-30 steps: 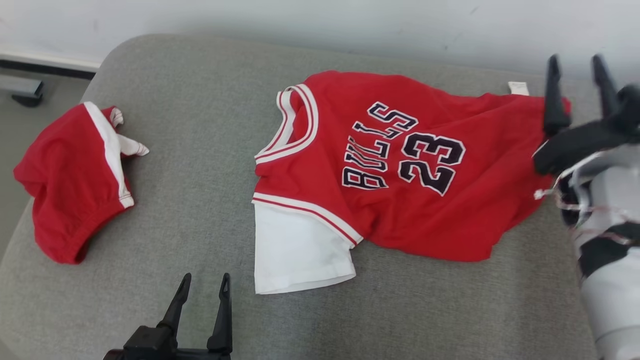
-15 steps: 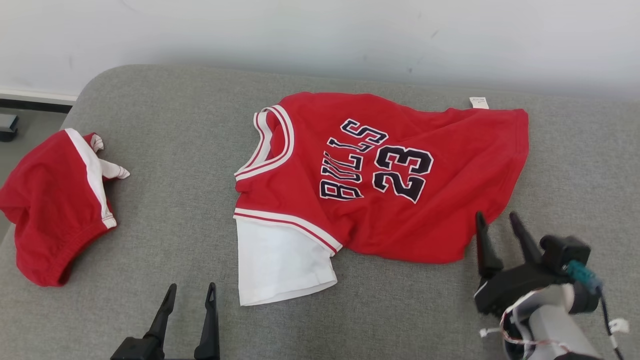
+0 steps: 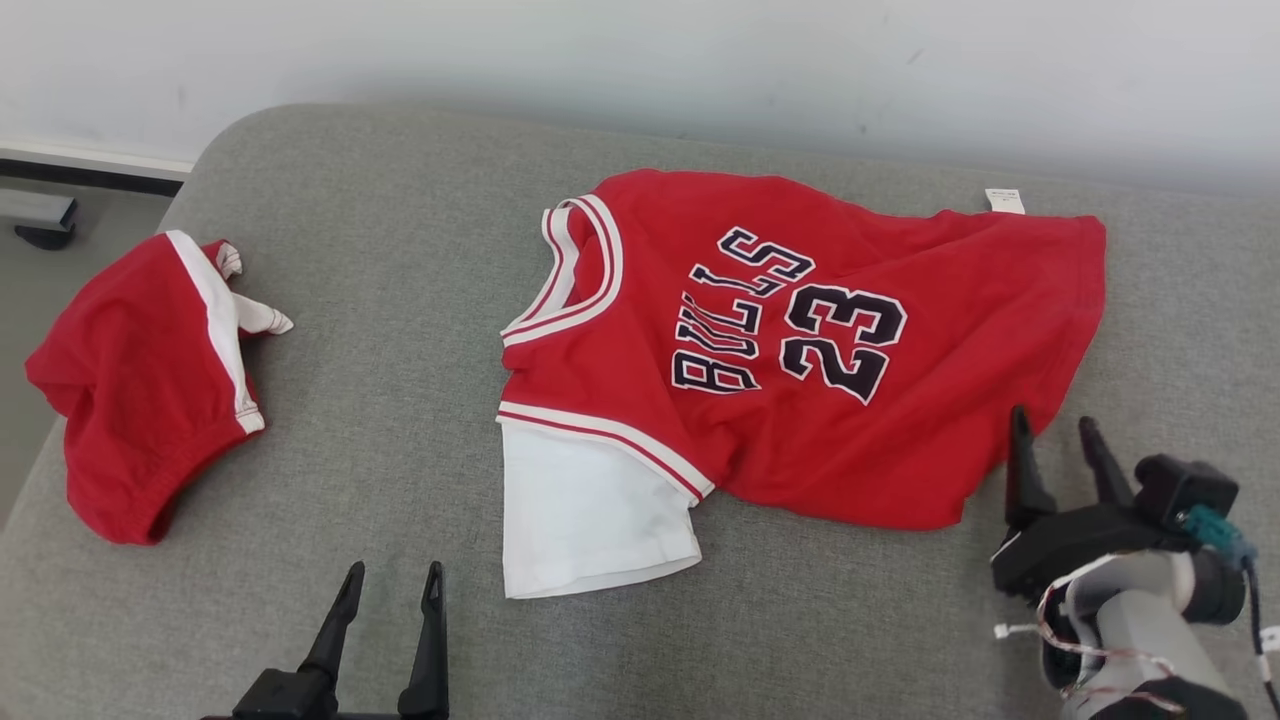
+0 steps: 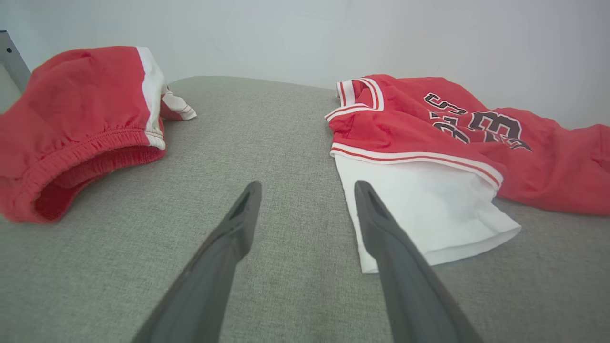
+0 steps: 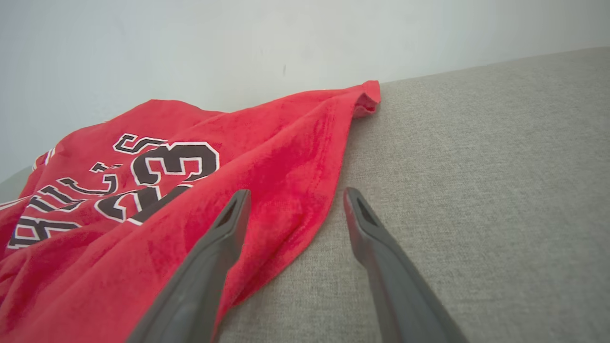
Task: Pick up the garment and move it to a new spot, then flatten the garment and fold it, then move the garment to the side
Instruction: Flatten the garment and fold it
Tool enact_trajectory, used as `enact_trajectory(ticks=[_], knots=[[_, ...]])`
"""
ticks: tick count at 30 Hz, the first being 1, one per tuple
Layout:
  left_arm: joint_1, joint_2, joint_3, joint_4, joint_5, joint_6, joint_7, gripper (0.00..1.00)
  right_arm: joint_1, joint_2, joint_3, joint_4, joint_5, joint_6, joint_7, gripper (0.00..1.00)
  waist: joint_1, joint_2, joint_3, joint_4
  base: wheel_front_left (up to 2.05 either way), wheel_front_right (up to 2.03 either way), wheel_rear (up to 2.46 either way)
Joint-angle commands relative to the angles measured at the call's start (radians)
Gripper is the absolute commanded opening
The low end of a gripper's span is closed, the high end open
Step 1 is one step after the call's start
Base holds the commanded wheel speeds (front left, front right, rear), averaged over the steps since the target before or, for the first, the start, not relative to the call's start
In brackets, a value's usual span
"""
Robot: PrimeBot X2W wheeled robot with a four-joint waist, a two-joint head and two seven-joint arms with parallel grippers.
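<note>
Two red garments lie on a grey cushion before a pale wall: one jersey lettered "BULLS 23" at centre, and what appears to be a pair of shorts well apart at the robot's left. The jersey's long axis runs side to side, neckline toward the left, hem toward the right, one white sleeve pointing at the robot. Both grippers stand with fingers spread and empty: the left gripper near the sleeve over bare cushion, the right gripper just beside the hem's near corner, contact unclear.
</note>
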Motion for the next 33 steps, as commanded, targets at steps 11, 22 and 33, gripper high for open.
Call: enact_trajectory(ticks=[11,22,33], knots=[[-0.022,-0.001,-0.015,0.004,-0.014,-0.004,-0.003,1.0,-0.145,-0.068,-0.039,0.203,-0.094,-0.002,0.0,1.0,0.0001,0.0,0.039,0.034,0.0,0.0,0.0],[0.008,-0.002,-0.006,0.011,-0.016,0.007,-0.003,1.0,-0.165,-0.054,-0.026,0.241,-0.008,-0.002,0.0,0.0,0.0001,0.0,0.004,0.016,0.0,0.0,0.0],[0.052,-0.001,0.002,0.007,-0.025,0.013,-0.003,1.0,-0.03,-0.153,0.121,-0.025,0.198,-0.002,0.028,0.0,0.0001,0.0,-0.058,-0.069,0.0,0.0,0.0]])
